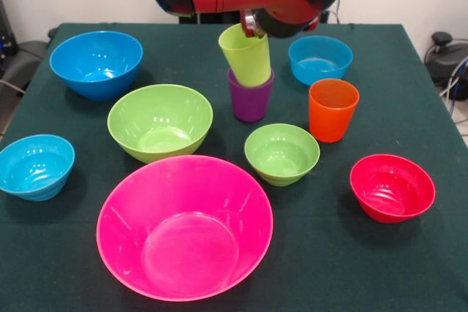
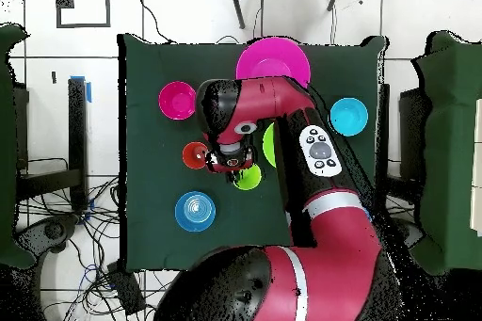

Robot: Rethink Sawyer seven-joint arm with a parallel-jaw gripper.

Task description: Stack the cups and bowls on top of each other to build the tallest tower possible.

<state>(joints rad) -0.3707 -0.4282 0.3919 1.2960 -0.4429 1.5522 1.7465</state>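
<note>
My gripper [image 1: 252, 25] is shut on the far rim of the lime green cup [image 1: 245, 55]. That cup tilts, with its base inside the purple cup [image 1: 251, 99] at the table's middle back. In the overhead view the lime green cup [image 2: 248, 178] shows beside the gripper [image 2: 231, 161]. The orange cup [image 1: 333, 109] stands alone just right of the purple one. The huge pink bowl [image 1: 184, 226] sits empty at the front. Around it lie the large green bowl [image 1: 160, 122], large blue bowl [image 1: 96, 63], small green bowl [image 1: 281, 153], red bowl [image 1: 392, 188] and two small light-blue bowls [image 1: 35, 166] [image 1: 319, 58], each separate.
The dark green table [image 1: 409, 268] has edges close behind the blue bowls and at the right of the red bowl. My arm [image 2: 282, 101] covers the table's middle in the overhead view, and cables lie on the floor [image 2: 94, 242] beside the table.
</note>
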